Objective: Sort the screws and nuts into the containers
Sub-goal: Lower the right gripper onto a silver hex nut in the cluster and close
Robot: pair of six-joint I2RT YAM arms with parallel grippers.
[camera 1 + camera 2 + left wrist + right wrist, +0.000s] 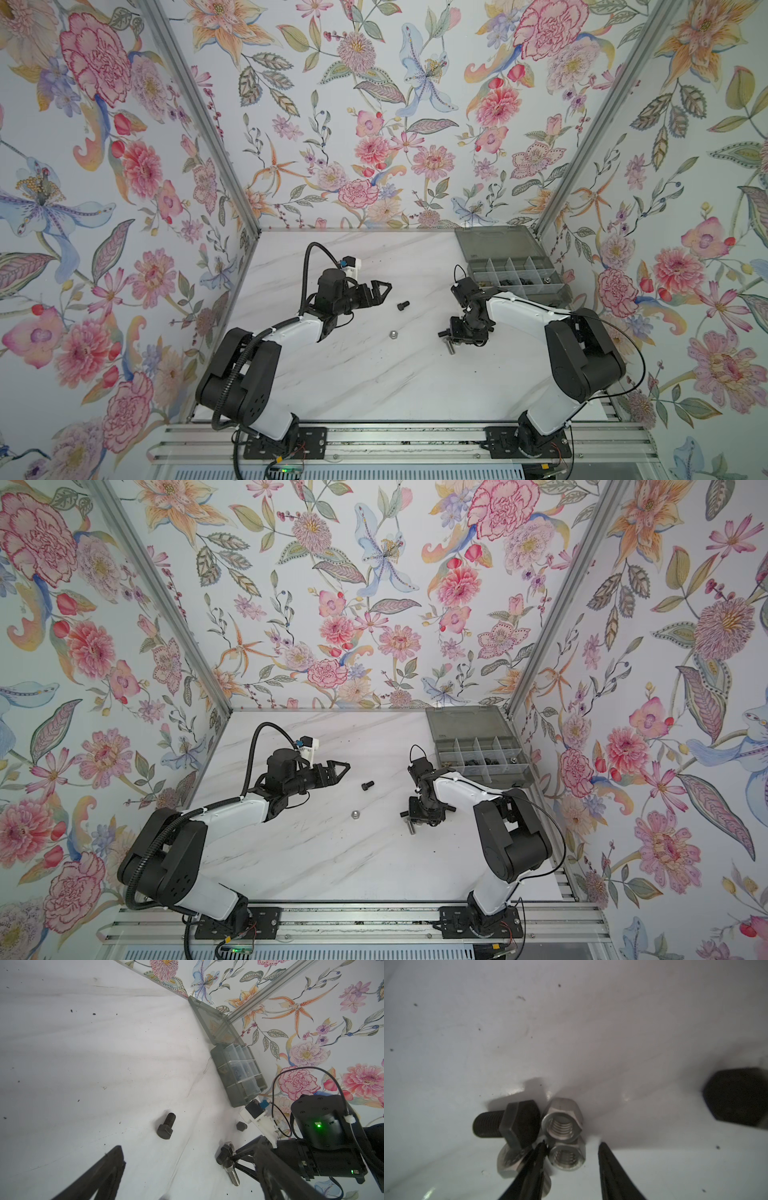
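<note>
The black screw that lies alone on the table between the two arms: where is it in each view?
Top views: the lone black screw lies near the middle of the table.
Left wrist: it lies on bare table, nearer the camera than the organiser box.
Right wrist: not in it; another black screw lies beside silver nuts.
Shared landmark: the organiser box, absent from right wrist.

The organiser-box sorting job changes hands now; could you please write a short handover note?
Left gripper: open, empty.
Right gripper: open, low around a silver nut, clustered with a second nut, a black screw and a silver screw.
Done: some pieces already lie in the organiser box cells.
Left: that cluster, a loose black screw, a loose silver nut and a black hex piece.
</note>
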